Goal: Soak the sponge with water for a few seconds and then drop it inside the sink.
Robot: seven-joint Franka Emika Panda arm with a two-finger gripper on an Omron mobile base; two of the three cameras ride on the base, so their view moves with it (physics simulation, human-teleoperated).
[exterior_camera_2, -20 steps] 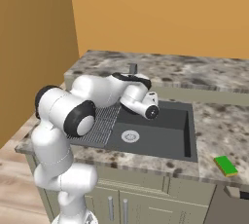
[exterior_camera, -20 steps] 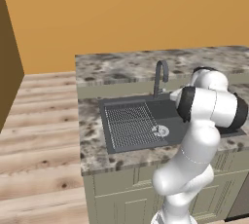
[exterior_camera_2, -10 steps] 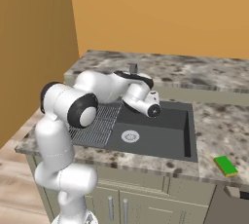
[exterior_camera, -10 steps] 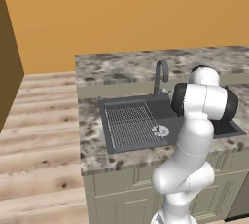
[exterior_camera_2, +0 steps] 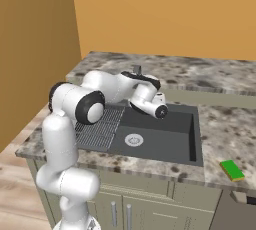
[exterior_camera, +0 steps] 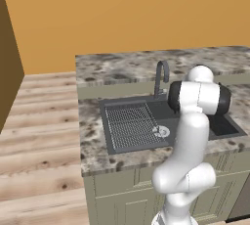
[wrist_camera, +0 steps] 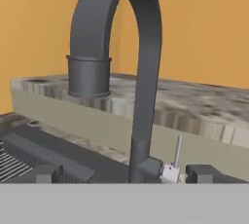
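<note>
The dark arched faucet (wrist_camera: 146, 72) rises close in front of my gripper (wrist_camera: 126, 175), which is open and holds nothing. Its two dark fingertips (wrist_camera: 46, 173) stand wide apart, on either side of the faucet's base. A small lever handle (wrist_camera: 178, 150) sticks up just right of that base. The spout opening (wrist_camera: 88, 79) hangs at upper left, and no water stream is in view. The dark-grey sink (exterior_camera_2: 165, 141) has a ribbed drainboard (exterior_camera: 132, 123) and a round pale drain (exterior_camera_2: 133, 139). The green sponge (exterior_camera_2: 231, 169) lies on the counter right of the sink, far from my gripper.
Speckled stone counter (exterior_camera_2: 220, 124) surrounds the sink, with an orange wall (exterior_camera: 127, 13) behind it. My white arm (exterior_camera: 195, 101) reaches over the basin's back edge. Wood floor (exterior_camera: 39, 136) lies left of the cabinets, and a dark appliance edge (exterior_camera_2: 240, 199) sits below the sponge.
My arm has folded a little, its elbel moving leftward in the left base view, and the hand has edged slightly along the basin near the faucet. The sponge has not moved.
</note>
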